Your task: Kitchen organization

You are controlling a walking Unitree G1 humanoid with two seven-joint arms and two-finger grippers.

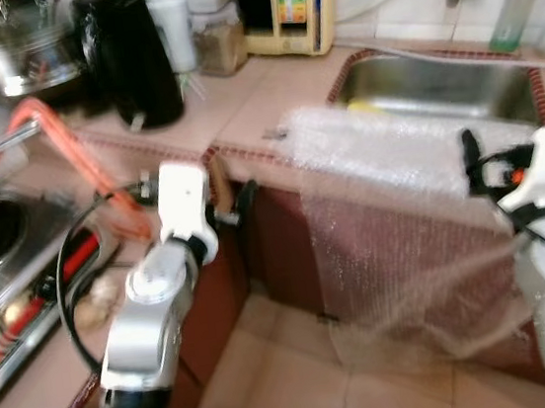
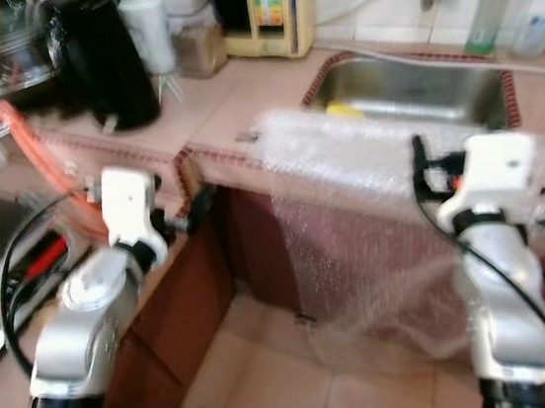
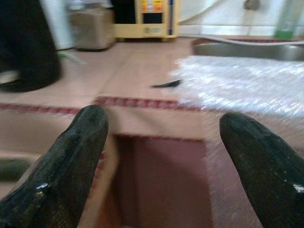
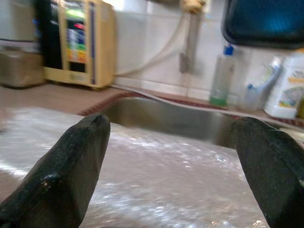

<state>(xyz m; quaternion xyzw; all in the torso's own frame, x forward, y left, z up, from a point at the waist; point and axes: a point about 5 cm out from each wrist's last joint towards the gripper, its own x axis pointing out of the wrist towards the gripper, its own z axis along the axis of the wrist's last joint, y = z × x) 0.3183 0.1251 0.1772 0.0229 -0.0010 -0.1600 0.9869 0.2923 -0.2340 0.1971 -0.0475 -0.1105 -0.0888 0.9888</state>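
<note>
right pincer [image 4: 166, 166] spread, empty, at the bubble wrap [image 1: 385, 150] draped along the counter [image 1: 240, 98] edge by the sink [image 1: 438, 89]; left pincer [image 3: 159, 156] spread, farther off.

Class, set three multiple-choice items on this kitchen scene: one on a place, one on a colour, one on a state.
1. Where does the bubble wrap lie?
A. draped over the counter edge before the sink
B. on the stove
C. on the floor

2. What colour is the kettle?
A. white
B. black
C. red

3. How are the left gripper's fingers?
A. shut
B. holding the wrap
C. open

Answers: A, it hangs down the cabinet front; B, its body is black; C, a wide gap separates the fingers.
</note>
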